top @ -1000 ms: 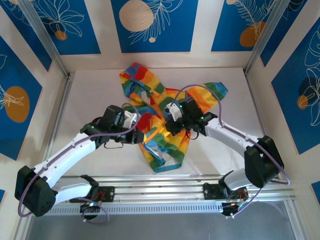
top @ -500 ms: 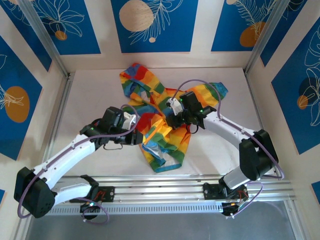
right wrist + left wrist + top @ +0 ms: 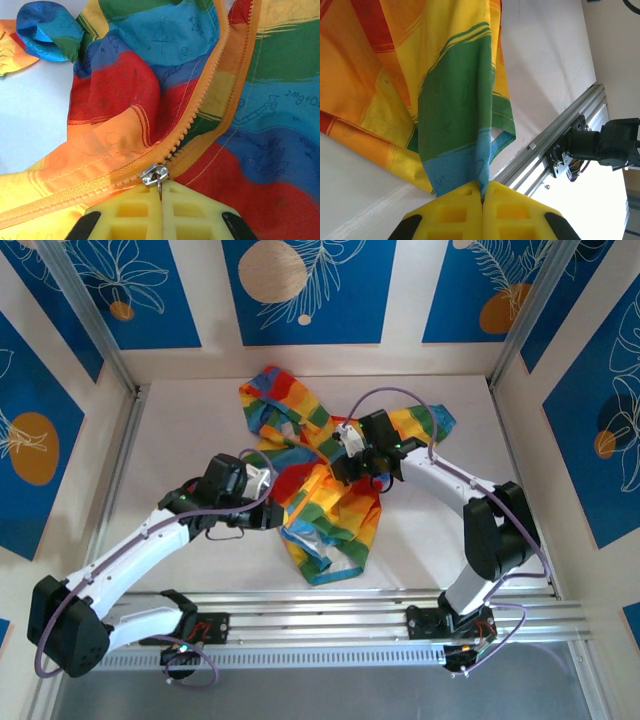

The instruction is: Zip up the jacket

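Jacket (image 3: 335, 495) lies crumpled in the centre of the top view, on the desk (image 3: 190, 430), hood toward the upper edge. Left gripper (image 3: 482, 196): jaws pinched together on the blue-green hem (image 3: 460, 170), fabric rising taut from them. Right gripper (image 3: 161, 194): jaws pressed closed on the pull tab (image 3: 159, 186) of the zipper slider (image 3: 154, 175), lower centre of the right wrist view. Teeth look meshed to the slider's lower left. The orange tapes (image 3: 200, 115) split apart toward the upper right, so most of the zip looks undone.

Step in hand, likely: run the slider up the open tapes. To do it well, the left arm anchors the hem as counter-tension. Pull in line with the teeth, not sideways. The red fold beside the track could snag, and the small tab could slip out.

Containers: none; the jacket sits straight on the desk.
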{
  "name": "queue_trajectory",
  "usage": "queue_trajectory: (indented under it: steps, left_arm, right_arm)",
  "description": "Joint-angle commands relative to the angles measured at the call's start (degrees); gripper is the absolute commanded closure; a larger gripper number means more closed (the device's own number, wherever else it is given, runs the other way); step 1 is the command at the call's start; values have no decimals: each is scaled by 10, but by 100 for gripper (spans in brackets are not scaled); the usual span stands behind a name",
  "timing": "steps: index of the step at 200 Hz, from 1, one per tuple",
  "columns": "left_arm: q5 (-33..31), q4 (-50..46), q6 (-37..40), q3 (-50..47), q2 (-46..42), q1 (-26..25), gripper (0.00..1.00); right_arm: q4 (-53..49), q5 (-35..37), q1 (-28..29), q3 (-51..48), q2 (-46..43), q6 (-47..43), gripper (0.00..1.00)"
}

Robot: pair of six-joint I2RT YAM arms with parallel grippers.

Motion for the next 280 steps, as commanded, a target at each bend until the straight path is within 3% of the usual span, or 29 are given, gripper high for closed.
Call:
queue_trajectory:
  steps: [1,170,280]
  left_arm:
    - [14,-73,7,3,-21,5,100]
    - [-28,-135,-19,4,-97,6,100]
    - [-37,-143,-44,-28,-98,6,100]
  right_arm:
    - [13,39,-26,32,19,-7,100]
    - [-45,-8,-97,296,195,-23,100]
    - [-70,-29,-141,469,325,-6,100]
